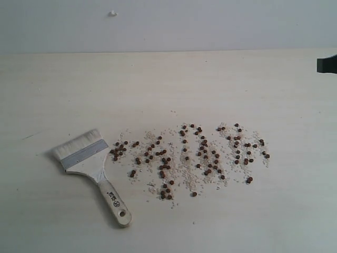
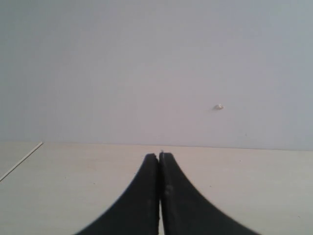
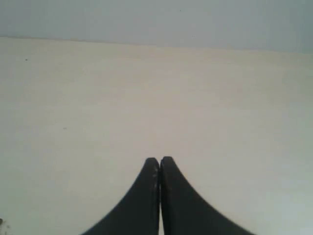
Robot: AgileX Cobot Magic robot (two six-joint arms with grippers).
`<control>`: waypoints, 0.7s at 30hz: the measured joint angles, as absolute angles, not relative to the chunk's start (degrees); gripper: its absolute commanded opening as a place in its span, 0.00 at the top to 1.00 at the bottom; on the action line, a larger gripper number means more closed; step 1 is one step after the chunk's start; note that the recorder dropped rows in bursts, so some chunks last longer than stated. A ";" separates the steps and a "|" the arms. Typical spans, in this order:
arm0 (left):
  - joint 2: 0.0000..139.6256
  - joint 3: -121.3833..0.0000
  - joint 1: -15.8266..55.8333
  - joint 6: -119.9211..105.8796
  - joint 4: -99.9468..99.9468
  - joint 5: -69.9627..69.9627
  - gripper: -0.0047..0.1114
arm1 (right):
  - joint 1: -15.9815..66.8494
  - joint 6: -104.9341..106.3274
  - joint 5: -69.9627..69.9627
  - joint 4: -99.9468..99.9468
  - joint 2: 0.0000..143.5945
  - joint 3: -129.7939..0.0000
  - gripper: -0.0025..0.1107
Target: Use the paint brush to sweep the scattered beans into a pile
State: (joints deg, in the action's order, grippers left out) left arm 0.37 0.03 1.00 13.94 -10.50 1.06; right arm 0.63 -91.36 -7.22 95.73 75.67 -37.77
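Lying on the table, the paint brush has its bristles just beside the leftmost of the beans, which we see strewn in a loose band, not piled. Our left gripper and right gripper are both pressed together, pinching nothing.

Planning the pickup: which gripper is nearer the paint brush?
Left, probably. The paint brush lies leftward, where the left gripper works, though outside the exterior view; the right arm apparently shows at the far-right edge.
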 measured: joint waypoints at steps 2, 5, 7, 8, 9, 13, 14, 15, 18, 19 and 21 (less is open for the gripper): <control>0.37 0.03 1.00 13.94 -10.50 1.06 0.96 | 0.63 -90.56 -8.24 95.73 76.11 -38.03 0.98; 0.37 0.03 1.00 13.94 -10.50 1.06 0.96 | 0.63 -87.61 -10.84 95.73 76.38 -38.17 0.98; 0.37 0.03 1.00 13.94 -10.50 1.06 0.96 | 0.63 -84.58 -13.73 95.19 76.38 -38.19 0.98; 0.37 0.03 1.00 13.94 -10.50 1.06 0.96 | 0.63 -82.81 -15.14 94.50 76.38 -38.19 0.98; 0.37 0.03 1.00 13.94 -10.50 1.06 0.96 | 0.63 -80.06 -17.06 93.16 76.38 -38.19 0.98; 0.37 0.03 1.00 13.94 -10.50 1.06 0.96 | 0.63 -68.26 -26.08 86.77 76.50 -38.46 0.98; 0.37 0.03 1.00 13.94 -10.50 1.06 0.96 | 0.63 -65.90 -28.21 84.28 76.59 -38.90 0.98; 0.37 0.03 1.00 13.94 -10.50 1.06 0.96 | 0.63 -63.42 -29.83 81.11 76.75 -39.44 0.98; 0.37 0.03 1.00 13.94 -10.50 1.06 0.96 | 0.63 -47.02 -33.65 61.50 78.07 -44.09 0.98; 0.37 0.03 1.00 13.94 -10.50 1.06 0.96 | 0.63 -41.36 -35.77 55.32 78.80 -45.78 0.98; 0.37 0.03 1.00 13.94 -10.50 1.06 0.96 | 0.63 -32.25 -41.29 44.70 80.83 -49.11 0.98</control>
